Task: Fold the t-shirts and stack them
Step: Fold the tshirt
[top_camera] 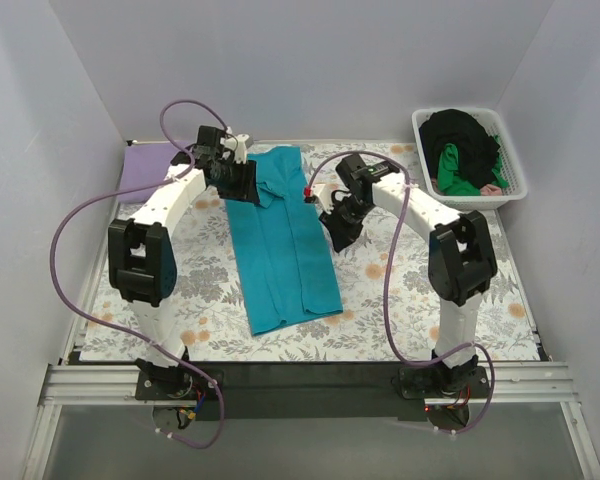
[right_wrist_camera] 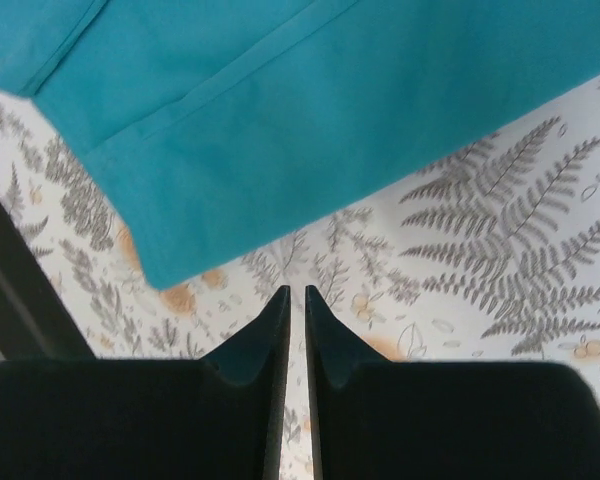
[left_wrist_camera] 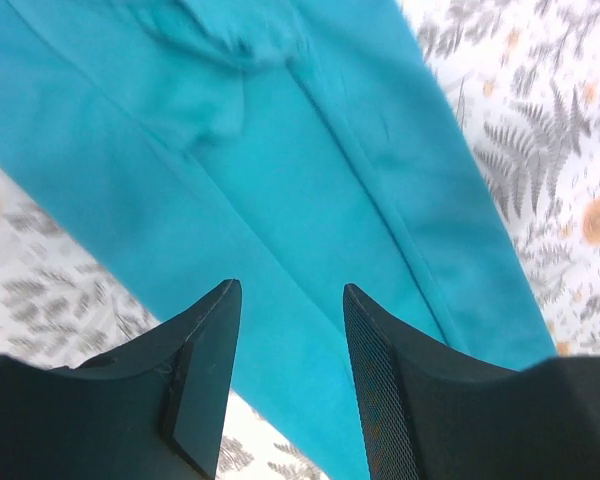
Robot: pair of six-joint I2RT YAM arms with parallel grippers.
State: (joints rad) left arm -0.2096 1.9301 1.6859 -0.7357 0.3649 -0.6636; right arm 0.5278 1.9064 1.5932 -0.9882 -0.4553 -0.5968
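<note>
Lying lengthwise down the middle of the floral table cloth point(top_camera: 400, 300), the teal t-shirt point(top_camera: 280, 240) was folded into a long strip. Over its far end hung the left gripper point(left_wrist_camera: 290, 288) — jaws apart, nothing between them, teal cloth beneath. Just beside the shirt's right edge sat the right gripper point(right_wrist_camera: 295, 292), over bare table cloth — jaws all but closed, holding nothing. The lavender t-shirt point(top_camera: 145, 165) lay at the far left corner. The black t-shirt point(top_camera: 465, 130) and green t-shirt point(top_camera: 455, 165) were heaped in the white basket point(top_camera: 515, 190), far right.

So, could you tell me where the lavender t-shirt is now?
In the top view, the lavender t-shirt lies at the far left corner of the floral cloth, left of the teal t-shirt.
</note>
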